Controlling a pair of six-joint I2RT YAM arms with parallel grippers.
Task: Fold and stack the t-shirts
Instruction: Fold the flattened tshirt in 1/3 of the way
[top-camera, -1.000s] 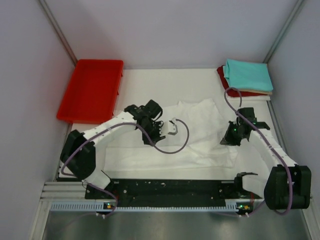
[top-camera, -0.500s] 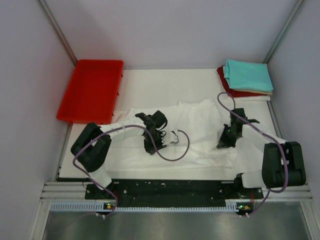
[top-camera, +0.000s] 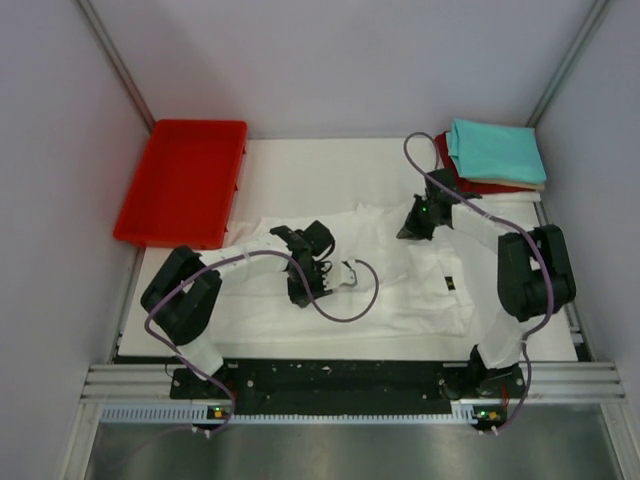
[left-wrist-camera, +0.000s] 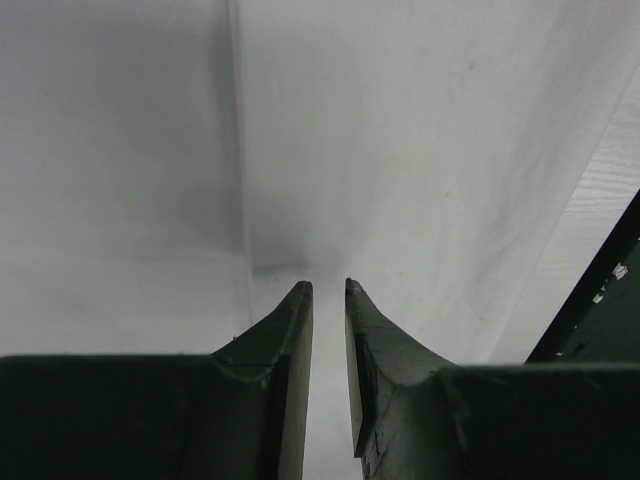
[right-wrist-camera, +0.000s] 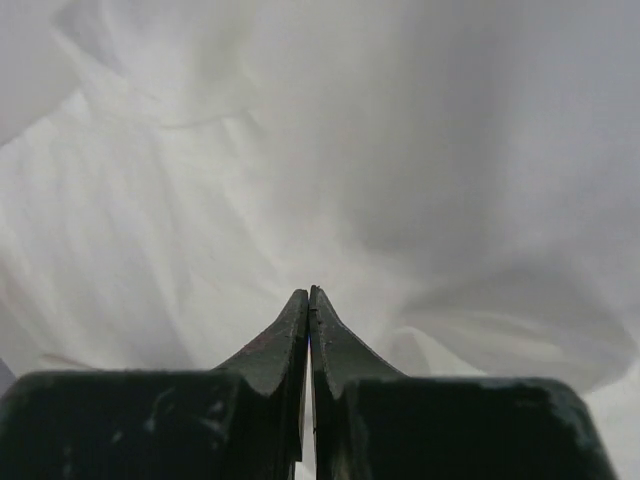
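The white t-shirt (top-camera: 400, 295) lies spread across the middle of the table, its small dark neck label (top-camera: 450, 283) showing on the right part. My left gripper (top-camera: 303, 290) presses down on the shirt's left half, jaws almost together on the cloth (left-wrist-camera: 420, 150). My right gripper (top-camera: 408, 230) is shut and empty, moving just above the shirt's back right part. The folded stack stands at the back right: teal t-shirt (top-camera: 495, 150) on top, cream (top-camera: 522, 185) and dark red (top-camera: 445, 155) beneath. The flower print is hidden.
A red plastic tray (top-camera: 185, 185) sits at the back left. Grey walls close in the table on three sides. A purple cable (top-camera: 345, 310) of the left arm loops over the shirt.
My right gripper has swung from the shirt's right side up and left toward the back; the neck label now shows. My left gripper came down onto the shirt and then stayed.
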